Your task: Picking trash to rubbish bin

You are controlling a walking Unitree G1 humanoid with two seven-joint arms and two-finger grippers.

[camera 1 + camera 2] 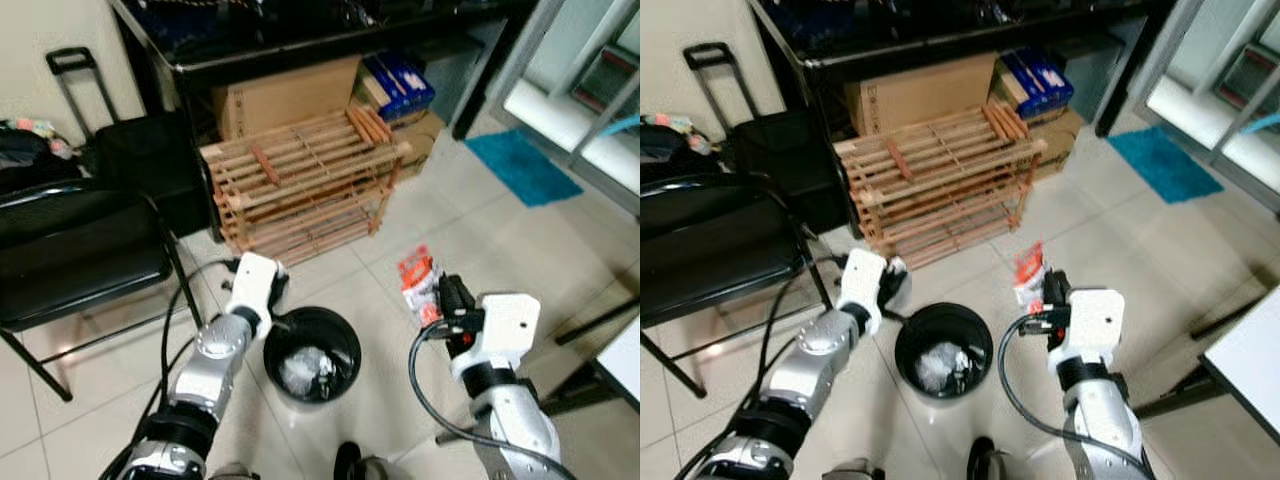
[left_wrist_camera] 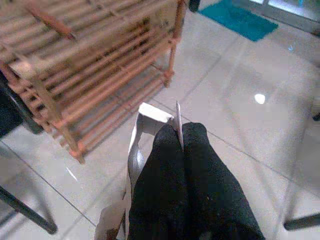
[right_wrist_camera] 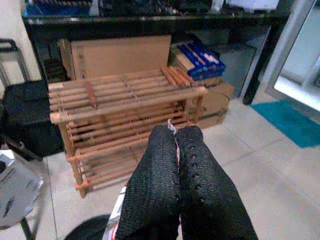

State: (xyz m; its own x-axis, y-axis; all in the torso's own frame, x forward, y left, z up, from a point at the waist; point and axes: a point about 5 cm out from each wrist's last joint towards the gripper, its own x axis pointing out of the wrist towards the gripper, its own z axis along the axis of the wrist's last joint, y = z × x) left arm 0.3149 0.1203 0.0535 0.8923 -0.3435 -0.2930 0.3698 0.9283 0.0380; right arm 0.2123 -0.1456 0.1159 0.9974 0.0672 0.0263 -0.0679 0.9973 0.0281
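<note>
At the far left a black folding chair (image 1: 70, 250) stands on the tiled floor (image 1: 560, 250), with a black wheeled case (image 1: 140, 150) just behind it against the wall. Next comes the left hand (image 1: 275, 285), held low over the floor just beside the left rim of the rubbish bin (image 1: 345, 335); its two black fingers (image 2: 187, 165) are pressed together on a thin piece of white paper (image 2: 145, 130), which sticks up between the tips and hangs down along their side. The bin is a round black tub standing on the floor between the two arms, and crumpled pale trash (image 1: 300, 368) already lies in its bottom. Behind the bin, a wooden slatted rack (image 1: 300, 180) stands on the floor before a dark table (image 1: 330, 40), and a brown cardboard box (image 1: 290, 95) with some blue packets (image 1: 400, 85) beside it sits under that table. To the right of the bin, the right hand (image 1: 445, 295) is raised above the floor, near the bin's right side but apart from it; its fingers (image 3: 165, 180) are closed tight on a red and white wrapper (image 1: 418, 280), whose edge shows as a thin strip between the fingertips and whose body hangs beside them. Farther right and toward the back, a teal mat (image 1: 525, 165) lies on the floor near a pale frame (image 1: 570, 110).
</note>
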